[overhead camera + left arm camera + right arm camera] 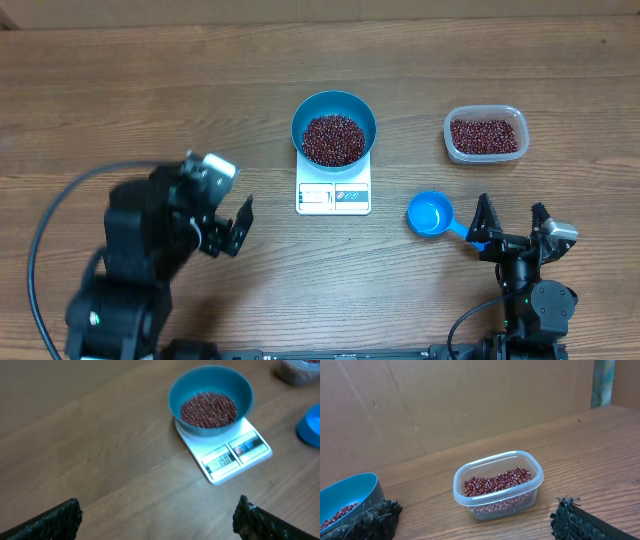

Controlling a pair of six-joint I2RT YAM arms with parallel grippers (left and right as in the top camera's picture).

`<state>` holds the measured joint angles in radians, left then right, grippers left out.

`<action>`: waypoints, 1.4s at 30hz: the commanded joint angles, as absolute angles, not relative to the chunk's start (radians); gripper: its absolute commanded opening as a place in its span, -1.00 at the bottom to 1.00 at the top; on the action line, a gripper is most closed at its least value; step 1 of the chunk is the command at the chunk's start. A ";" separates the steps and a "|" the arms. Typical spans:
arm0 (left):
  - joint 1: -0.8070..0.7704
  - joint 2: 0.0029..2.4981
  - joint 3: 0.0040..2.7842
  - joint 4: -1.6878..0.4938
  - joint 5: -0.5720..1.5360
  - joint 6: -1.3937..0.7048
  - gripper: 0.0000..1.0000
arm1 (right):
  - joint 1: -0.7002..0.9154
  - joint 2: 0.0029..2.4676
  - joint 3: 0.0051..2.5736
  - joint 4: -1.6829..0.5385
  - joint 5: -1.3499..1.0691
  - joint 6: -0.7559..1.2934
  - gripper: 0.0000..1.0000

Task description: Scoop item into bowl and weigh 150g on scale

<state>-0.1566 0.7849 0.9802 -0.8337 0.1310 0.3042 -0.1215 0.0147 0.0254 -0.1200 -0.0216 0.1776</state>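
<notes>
**Beans in the bowl on the scale, both grippers hanging open**

So the blue bowl (pixel 212 380) is sitting right on top of the scale (pixel 333 196), toward its far edge, leaving the display end sticking out at the front. The bowl is holding a heap of dark red-brown beans (pixel 334 139) that's covering the bottom. Off to the right, well apart from it, a clear plastic tub (pixel 492 459) is sitting on the wooden table (pixel 150 80) with more of the same beans lying in it, filling roughly the lower half. Between the scale and the tub, closer to the front, a small blue scoop (pixel 430 214) is lying with only bare blue plastic showing inside, its handle pointing toward the right gripper (pixel 512 218).

Writing-wise: the scale's display (pixel 220 460) is showing dark digits, but they're coming out too blurry for me to read. Next to it a label strip (pixel 246 446) is showing little blue and red marks, also too small to make out.

The left gripper (pixel 159 510) is hovering over bare table left of the scale, jaws spread wide, gripping nothing. The right gripper is also standing fully spread with nothing between its fingers. The scoop handle is showing right by one finger in the picture, and I can't tell how far below it the handle is or if they're touching.
</notes>
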 commanded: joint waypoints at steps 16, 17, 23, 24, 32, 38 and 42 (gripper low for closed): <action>0.022 0.107 0.220 -0.359 0.142 0.096 0.99 | -0.114 0.003 0.022 -0.113 -0.013 0.166 1.00; 0.030 0.086 0.196 -0.330 0.142 0.096 0.99 | -0.114 0.003 0.022 -0.113 -0.013 0.166 1.00; 0.073 0.002 0.074 -0.191 0.119 0.097 0.98 | -0.114 0.003 0.022 -0.113 -0.013 0.166 1.00; 0.073 0.002 0.070 -0.184 0.101 0.096 0.99 | -0.114 0.003 0.022 -0.113 -0.013 0.166 1.00; 0.073 0.002 0.004 -0.079 -0.004 0.154 0.99 | -0.114 0.003 0.022 -0.113 -0.013 0.166 1.00; 0.073 0.003 0.005 -0.078 0.019 0.138 0.99 | -0.114 0.003 0.022 -0.113 -0.013 0.166 1.00; 0.073 0.004 0.005 -0.078 0.019 0.138 0.99 | -0.114 0.003 0.022 -0.113 -0.013 0.166 1.00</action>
